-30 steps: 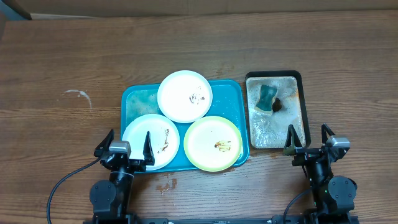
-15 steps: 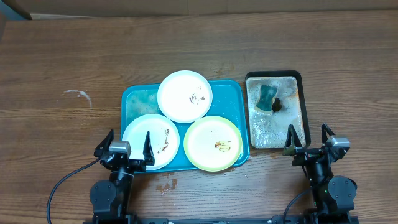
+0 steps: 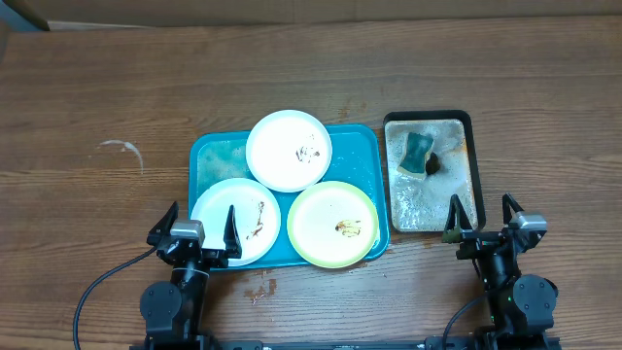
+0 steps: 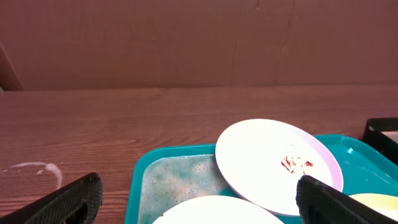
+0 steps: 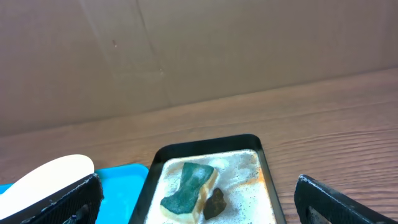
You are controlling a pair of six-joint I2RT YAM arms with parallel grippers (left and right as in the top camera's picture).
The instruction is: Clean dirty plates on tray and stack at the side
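L wrist: smeared plate (image 4: 273, 155) (R wrist: sponge (image 5: 186, 186)).

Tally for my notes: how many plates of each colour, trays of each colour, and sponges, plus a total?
White plates: 2
Yellow-green plate: 1
Teal tray: 1
Black tray: 1
Sponge: 1
Total: 6
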